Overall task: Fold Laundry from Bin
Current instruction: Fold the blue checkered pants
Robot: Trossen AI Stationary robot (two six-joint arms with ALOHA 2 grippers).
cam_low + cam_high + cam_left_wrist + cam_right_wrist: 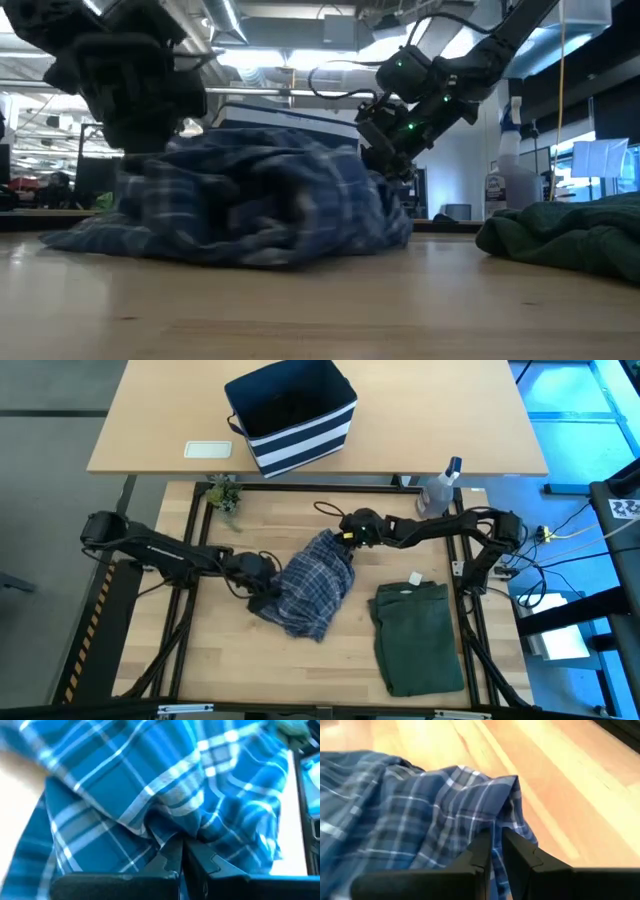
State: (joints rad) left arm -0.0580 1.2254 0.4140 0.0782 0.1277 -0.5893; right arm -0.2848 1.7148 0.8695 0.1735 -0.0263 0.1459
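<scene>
The blue-and-white plaid shirt [312, 588] lies bunched in a heap at the middle of the near table. My left gripper [262, 580] is at the heap's left side and my right gripper [346, 543] at its far right corner; both are shut on the cloth. A dark olive-green garment [418, 638] lies folded flat to the right of the shirt. The navy bin [292, 415] with white stripes stands on the far table. My left gripper pinches a gathered fold of the shirt [172, 825] between its two fingertips [170, 857], on the heap's left side. The fingers slant down from the table's left. Creases run to the pinch, and the cloth below rests on the table. My right gripper pinches the shirt's far right edge [502, 807], which passes between its two fingers [480, 850]. The fingers slant down from the table's right. The held corner [375, 170] stands a little above the heap, and the rest lies on the table.
A clear spray bottle [440, 485] stands at the near table's far right edge, and a small plant [225, 495] at its far left corner. A white flat thing [208, 449] lies left of the bin. Bare wood shows along the near edge, in front of the shirt.
</scene>
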